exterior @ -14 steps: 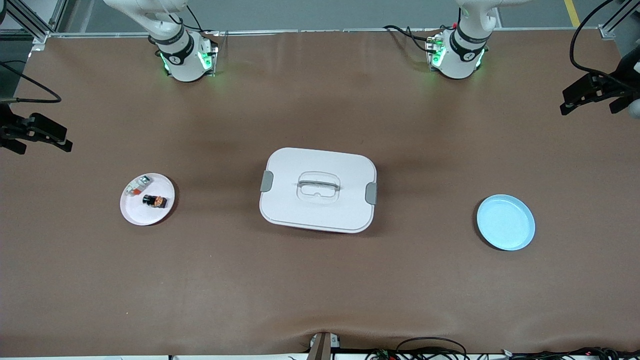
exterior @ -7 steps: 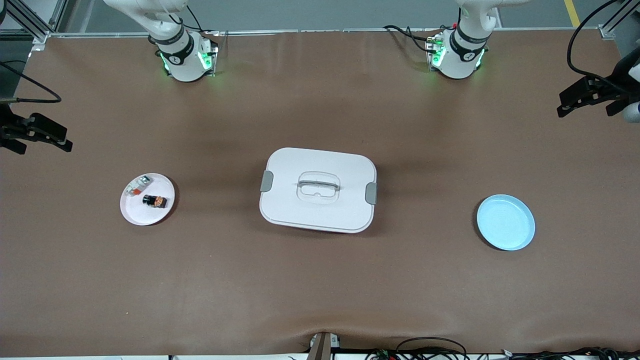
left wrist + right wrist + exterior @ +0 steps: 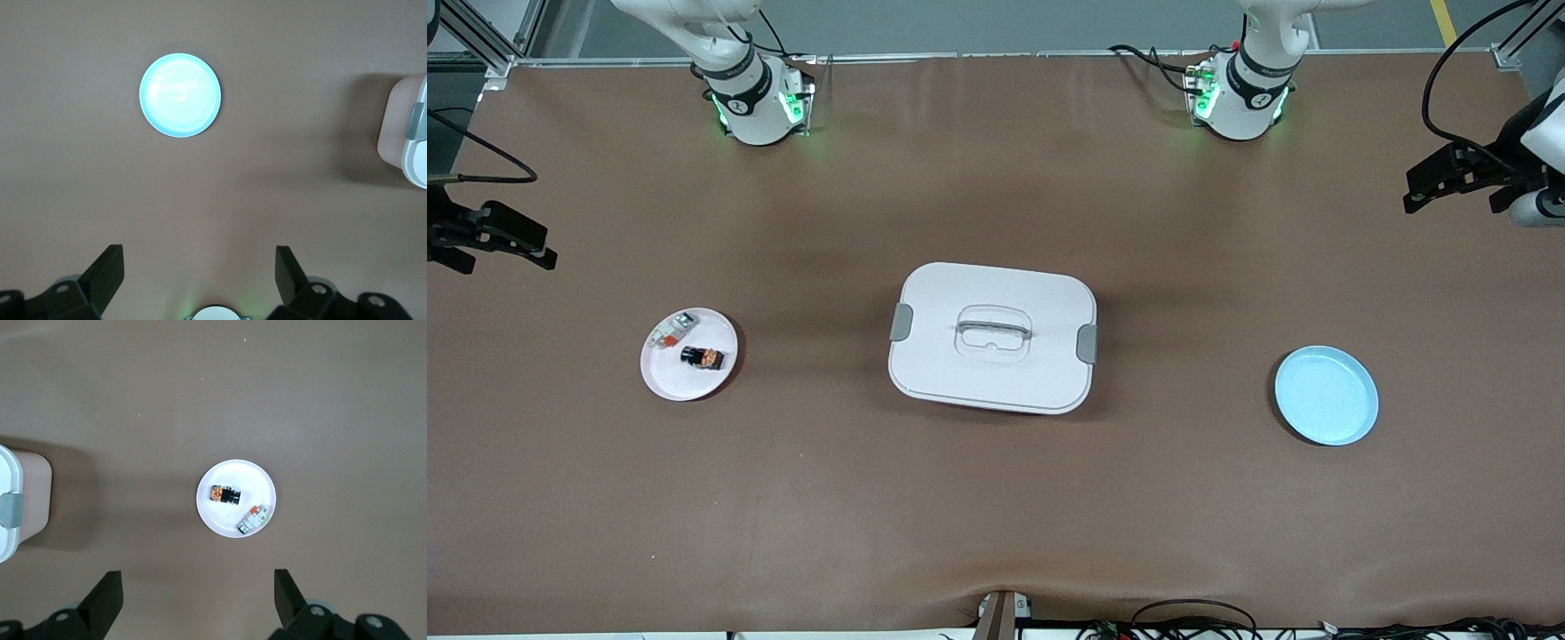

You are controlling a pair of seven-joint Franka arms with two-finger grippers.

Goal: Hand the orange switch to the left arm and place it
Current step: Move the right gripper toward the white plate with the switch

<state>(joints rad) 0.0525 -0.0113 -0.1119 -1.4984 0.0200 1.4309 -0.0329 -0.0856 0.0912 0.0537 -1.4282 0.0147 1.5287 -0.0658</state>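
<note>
The orange switch (image 3: pixel 702 357) lies on a round pink plate (image 3: pixel 680 382) toward the right arm's end of the table. It also shows in the right wrist view (image 3: pixel 225 495). The white box (image 3: pixel 993 337) stands closed in the middle of the table. My right gripper (image 3: pixel 199 588) is open and empty, high over the table near the pink plate (image 3: pixel 230 475). My left gripper (image 3: pixel 199 265) is open and empty, high over the left arm's end of the table, with the blue plate (image 3: pixel 180 95) below it.
A small white-grey part with a red-orange end (image 3: pixel 673 330) lies on the pink plate beside the switch. An empty blue plate (image 3: pixel 1326 395) sits toward the left arm's end. The box's edge shows in both wrist views (image 3: pixel 407 140) (image 3: pixel 17 507).
The left arm's hand has shifted a little toward the middle of the table. The right arm, the switch and the box have not moved.
</note>
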